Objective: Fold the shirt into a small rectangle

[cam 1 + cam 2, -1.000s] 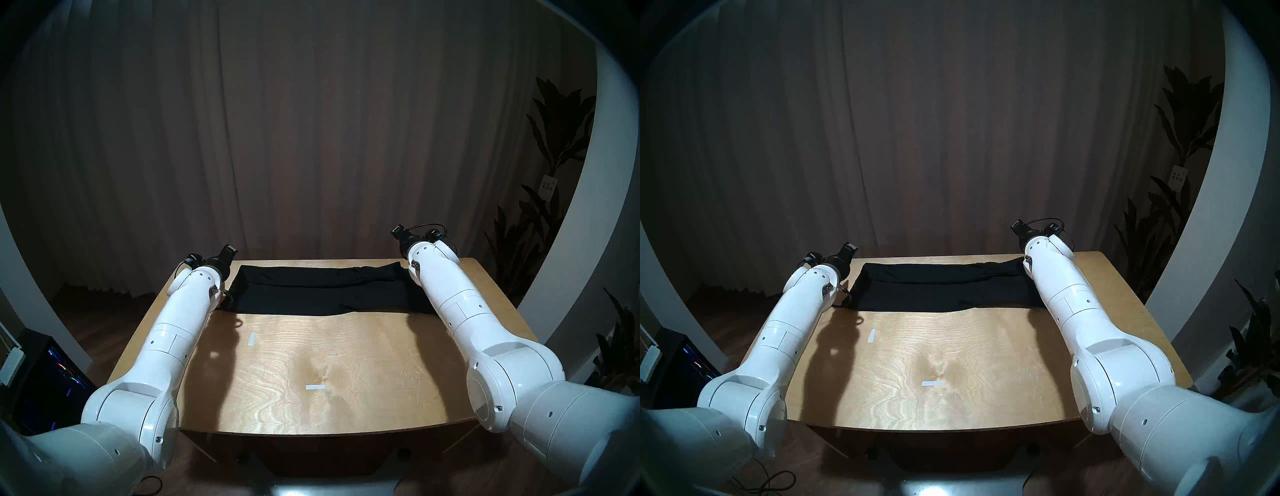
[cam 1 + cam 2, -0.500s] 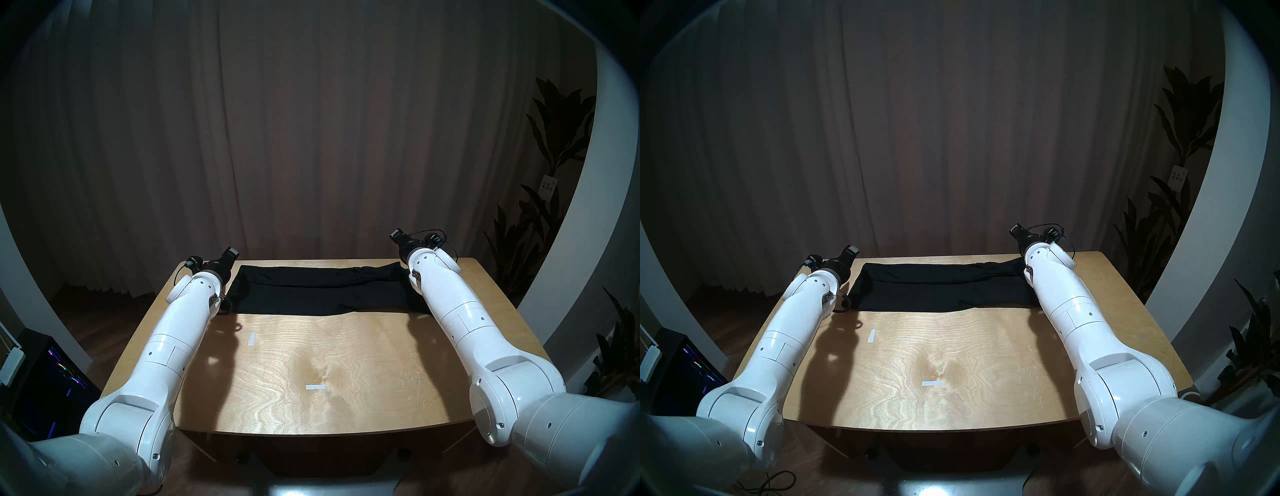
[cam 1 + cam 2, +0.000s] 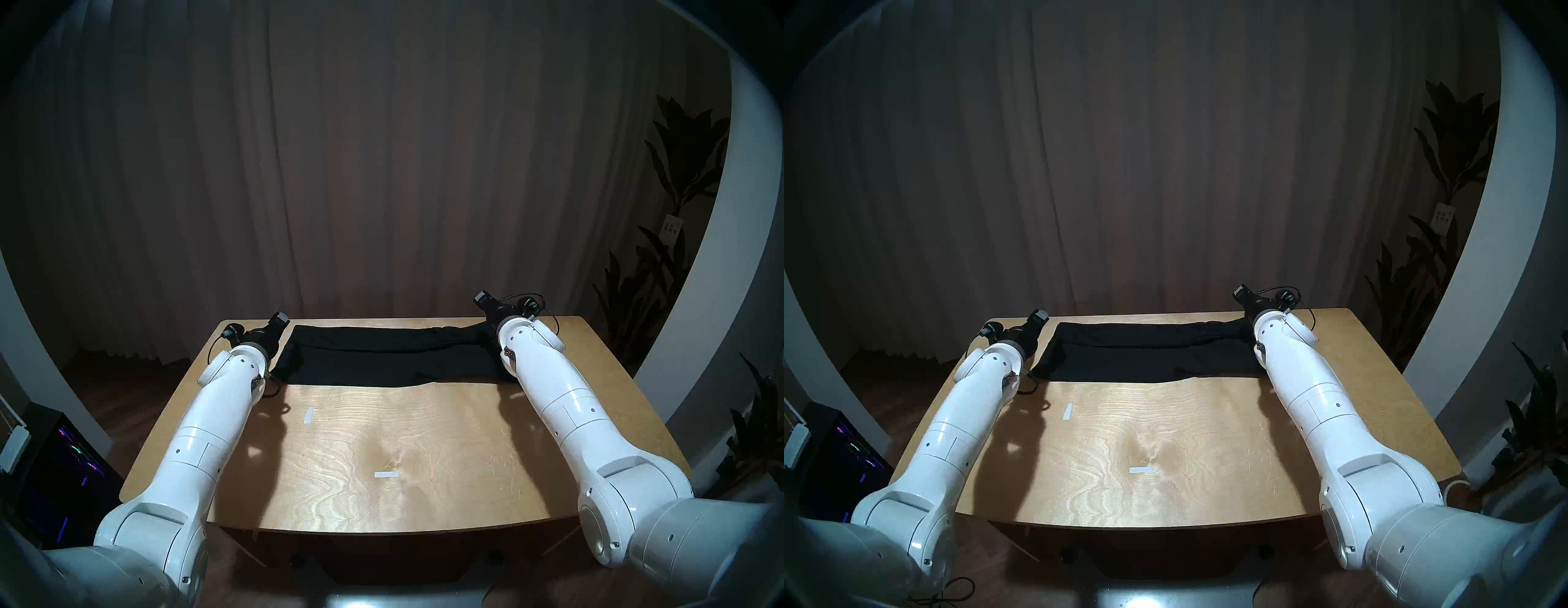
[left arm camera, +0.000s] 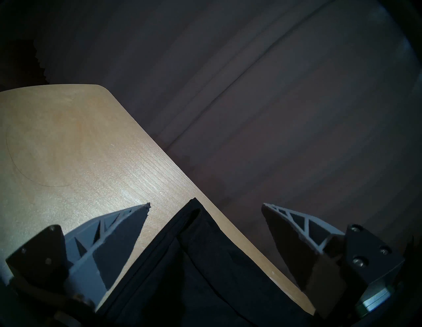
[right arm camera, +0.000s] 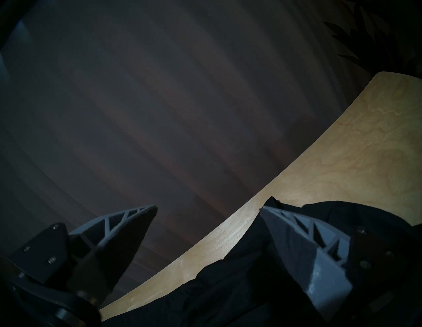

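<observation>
black shirt lying folded along the bench far edge, left claw and right claw both gaping open (holding nothing), hovering over the shirt's far corners

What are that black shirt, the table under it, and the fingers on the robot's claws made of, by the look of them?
The shirt looks like thin, soft matte fabric: it lies limp in flat folds. The table seems to be pale plywood or veneer with a smooth sheen; wavy grain shows. The claw fingers appear to be grey moulded or printed plastic with open triangular ribbing and darker inner faces, perhaps rubbery.
</observation>
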Robot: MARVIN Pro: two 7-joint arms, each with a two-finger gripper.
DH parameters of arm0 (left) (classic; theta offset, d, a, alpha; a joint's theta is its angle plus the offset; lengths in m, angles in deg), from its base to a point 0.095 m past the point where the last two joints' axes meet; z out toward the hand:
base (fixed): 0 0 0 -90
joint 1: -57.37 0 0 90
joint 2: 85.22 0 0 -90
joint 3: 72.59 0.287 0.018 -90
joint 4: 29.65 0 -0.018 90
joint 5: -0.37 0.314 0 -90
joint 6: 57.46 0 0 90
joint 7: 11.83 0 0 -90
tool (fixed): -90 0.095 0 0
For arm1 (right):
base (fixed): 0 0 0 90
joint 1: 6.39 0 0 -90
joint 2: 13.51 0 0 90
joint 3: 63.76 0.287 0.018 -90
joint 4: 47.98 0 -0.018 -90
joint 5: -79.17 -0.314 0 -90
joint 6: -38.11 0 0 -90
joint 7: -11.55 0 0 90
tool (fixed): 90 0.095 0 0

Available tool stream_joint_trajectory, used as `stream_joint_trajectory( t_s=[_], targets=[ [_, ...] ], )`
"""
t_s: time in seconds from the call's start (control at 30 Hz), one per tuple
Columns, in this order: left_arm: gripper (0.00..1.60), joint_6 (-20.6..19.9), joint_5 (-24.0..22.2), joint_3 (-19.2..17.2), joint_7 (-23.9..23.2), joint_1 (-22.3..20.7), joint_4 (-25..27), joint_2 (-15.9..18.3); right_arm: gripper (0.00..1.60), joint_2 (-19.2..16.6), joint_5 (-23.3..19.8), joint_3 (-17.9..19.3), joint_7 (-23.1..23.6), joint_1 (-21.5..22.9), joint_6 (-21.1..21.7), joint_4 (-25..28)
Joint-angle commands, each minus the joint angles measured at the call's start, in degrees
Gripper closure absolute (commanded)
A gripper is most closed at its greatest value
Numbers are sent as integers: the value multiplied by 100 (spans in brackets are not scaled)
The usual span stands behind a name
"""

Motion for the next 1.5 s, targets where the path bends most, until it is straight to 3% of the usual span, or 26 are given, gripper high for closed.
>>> stream_joint_trajectory(
  t_s=[0.0,0.8,1.47],
  targets=[
    [0,79,12,-54,-123,105,337,87,0,-50,-56,50,178,-164,-69,426],
    [0,193,91,-190,-391,743,1129,194,0,-241,-419,302,520,-1133,-120,1454],
    [0,257,148,-220,-643,1264,1931,224,0,-479,-808,897,467,-2176,-216,2377]
  ],
)
